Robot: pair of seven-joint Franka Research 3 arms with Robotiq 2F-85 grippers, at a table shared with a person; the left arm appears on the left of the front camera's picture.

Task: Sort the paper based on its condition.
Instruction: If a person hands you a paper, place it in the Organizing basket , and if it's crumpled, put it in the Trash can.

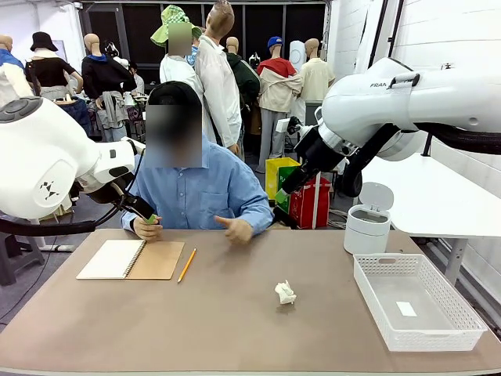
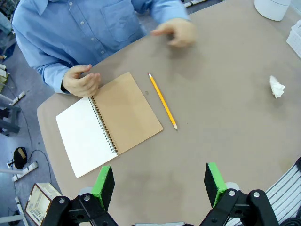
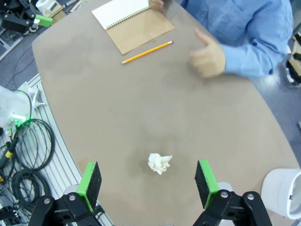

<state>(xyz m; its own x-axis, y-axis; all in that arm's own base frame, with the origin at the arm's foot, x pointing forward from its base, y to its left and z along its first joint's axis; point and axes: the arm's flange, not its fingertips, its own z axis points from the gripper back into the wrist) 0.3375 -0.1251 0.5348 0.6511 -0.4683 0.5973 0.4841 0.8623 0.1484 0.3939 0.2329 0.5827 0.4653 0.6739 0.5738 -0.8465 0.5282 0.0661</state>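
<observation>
Robotics lab: cable coils (image 3: 30,146) are lying beside a slotted aluminium base (image 3: 59,146) (green light (image 3: 18,117) glowing); a white robot arm (image 1: 407,102) is overhanging the worktable (image 1: 235,337).

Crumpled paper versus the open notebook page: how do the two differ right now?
The paper is crushed into a small wad; the notebook page lies flat and smooth. The paper sits loose near the table's middle, apart from everything else; the notebook page is spiral-bound to its brown cover, close by the person's hand. The paper covers far less of the table than the notebook page. Both are white.
</observation>
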